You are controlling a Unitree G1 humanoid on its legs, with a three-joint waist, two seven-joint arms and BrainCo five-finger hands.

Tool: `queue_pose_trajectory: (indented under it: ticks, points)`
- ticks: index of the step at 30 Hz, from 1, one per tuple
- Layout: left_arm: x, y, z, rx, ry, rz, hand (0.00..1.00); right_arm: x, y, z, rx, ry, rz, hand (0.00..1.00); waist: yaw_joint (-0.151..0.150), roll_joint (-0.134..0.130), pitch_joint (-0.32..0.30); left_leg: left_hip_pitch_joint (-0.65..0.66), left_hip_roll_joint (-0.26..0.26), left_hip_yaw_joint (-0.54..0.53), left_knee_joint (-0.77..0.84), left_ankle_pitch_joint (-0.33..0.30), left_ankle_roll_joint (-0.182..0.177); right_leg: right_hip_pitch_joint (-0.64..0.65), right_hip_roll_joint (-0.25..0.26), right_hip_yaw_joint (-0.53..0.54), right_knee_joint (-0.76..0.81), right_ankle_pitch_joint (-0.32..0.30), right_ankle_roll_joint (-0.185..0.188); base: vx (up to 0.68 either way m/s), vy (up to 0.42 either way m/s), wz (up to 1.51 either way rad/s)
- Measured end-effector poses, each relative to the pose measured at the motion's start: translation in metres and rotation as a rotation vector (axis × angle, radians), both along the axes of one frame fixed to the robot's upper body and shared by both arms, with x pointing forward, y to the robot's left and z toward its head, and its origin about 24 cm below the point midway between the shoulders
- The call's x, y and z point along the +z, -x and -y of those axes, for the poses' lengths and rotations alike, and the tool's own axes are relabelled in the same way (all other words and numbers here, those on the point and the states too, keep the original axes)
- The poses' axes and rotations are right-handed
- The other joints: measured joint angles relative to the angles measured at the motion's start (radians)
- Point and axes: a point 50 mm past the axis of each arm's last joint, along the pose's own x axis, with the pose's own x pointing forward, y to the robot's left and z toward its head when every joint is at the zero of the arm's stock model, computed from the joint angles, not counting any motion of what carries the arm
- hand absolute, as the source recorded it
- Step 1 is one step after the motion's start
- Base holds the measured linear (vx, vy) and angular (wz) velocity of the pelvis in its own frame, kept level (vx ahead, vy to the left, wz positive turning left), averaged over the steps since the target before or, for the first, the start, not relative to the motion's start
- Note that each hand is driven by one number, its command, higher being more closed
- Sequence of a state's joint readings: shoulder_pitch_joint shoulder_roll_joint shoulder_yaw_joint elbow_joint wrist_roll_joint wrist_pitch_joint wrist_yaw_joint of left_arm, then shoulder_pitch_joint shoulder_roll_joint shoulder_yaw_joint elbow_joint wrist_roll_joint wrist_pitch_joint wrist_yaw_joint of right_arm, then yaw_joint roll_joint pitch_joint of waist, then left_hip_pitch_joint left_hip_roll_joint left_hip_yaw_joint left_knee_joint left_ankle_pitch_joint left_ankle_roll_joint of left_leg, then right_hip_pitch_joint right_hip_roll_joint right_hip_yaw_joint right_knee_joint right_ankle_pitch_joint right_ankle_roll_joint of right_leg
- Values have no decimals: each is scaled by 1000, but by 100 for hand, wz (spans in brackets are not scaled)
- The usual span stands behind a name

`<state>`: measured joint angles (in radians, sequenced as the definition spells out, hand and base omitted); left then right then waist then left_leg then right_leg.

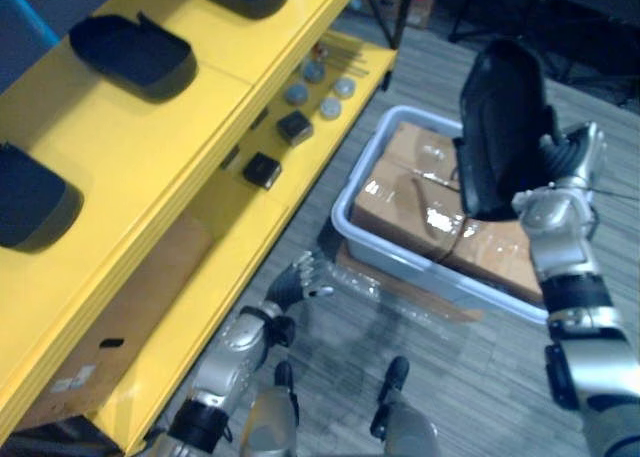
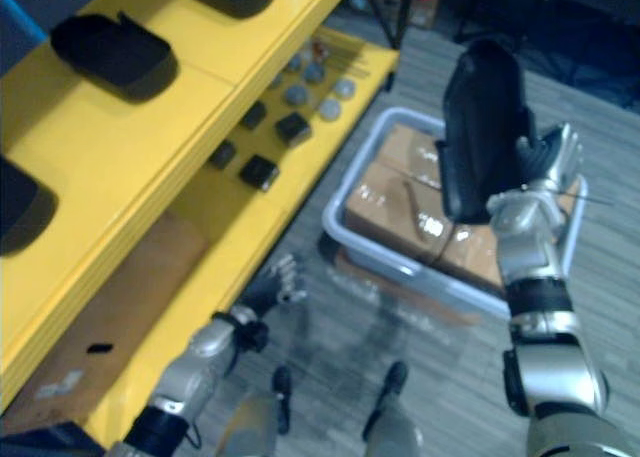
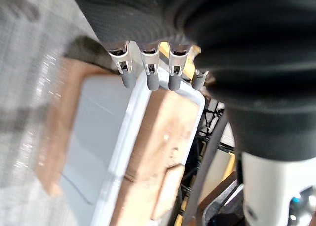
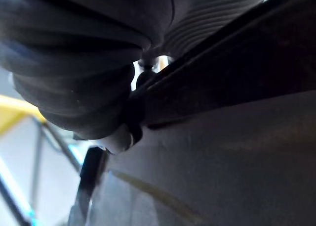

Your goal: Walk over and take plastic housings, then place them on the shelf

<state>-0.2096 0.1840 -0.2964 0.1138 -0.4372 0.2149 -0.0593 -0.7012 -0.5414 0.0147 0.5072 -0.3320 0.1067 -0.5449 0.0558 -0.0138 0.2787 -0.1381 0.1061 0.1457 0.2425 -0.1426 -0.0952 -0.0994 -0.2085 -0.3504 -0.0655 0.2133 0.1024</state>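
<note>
One black plastic housing (image 1: 500, 127) is in my right hand (image 1: 568, 167), which I hold raised at my right side. My fingers (image 1: 572, 142) are curled around its right edge and clamp it. The housing stands upright on its long axis, with its hollow side turned away from my palm. It is in the air above the grey bin (image 1: 345, 212) and touches nothing but my hand. In my right wrist view its dark wall (image 4: 237, 82) lies close against the ribbed cover of that hand. The bin sits on the floor (image 1: 480, 377) just beside the yellow shelf (image 1: 150, 147), and cardboard boxes (image 1: 410, 192) sealed with clear tape are packed inside it. Three more housings (image 1: 130, 49) lie on the shelf's top board, well apart from one another in a row along it, each with its open side up. On the board below are small dark blocks (image 1: 262, 169), and farther along it a cluster of round grey caps (image 1: 330, 107). My left hand (image 1: 297, 282) hangs low at my left side near the front edge of the lower board. Its fingers (image 3: 150, 75) are relaxed and nearly straight and grasp nothing. In my left wrist view they point out over the bin's rim and the boxes inside it.
</note>
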Motion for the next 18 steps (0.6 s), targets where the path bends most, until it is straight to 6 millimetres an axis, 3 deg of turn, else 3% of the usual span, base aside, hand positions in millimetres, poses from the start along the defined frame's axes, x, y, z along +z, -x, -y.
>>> queue_pose_trajectory:
  ticks: [4, 9, 18]
  points:
    - [2, -15, 3, 69, 35, -41, 0, 2, 10, -31, 145, 38, 121, 100, -18, -26, -38, 33, 13, 20, -25, 5, -9, 9, 17, 23, -13, 5, -6, 28, -31, -18]
    - [-4, -22, 7, 122, 124, -131, 0, -11, 26, -59, 308, 80, 210, 100, -44, -51, -88, 75, 13, 43, -44, 5, -10, 28, 18, 48, -14, 5, -6, 6, 6, -13]
    - [-7, -29, 9, 162, 202, -137, 0, -22, 42, -83, 474, 94, 285, 100, -53, -62, -99, 102, 13, 58, -73, 14, -21, 30, 20, 57, -14, 3, -8, -17, -8, -5]
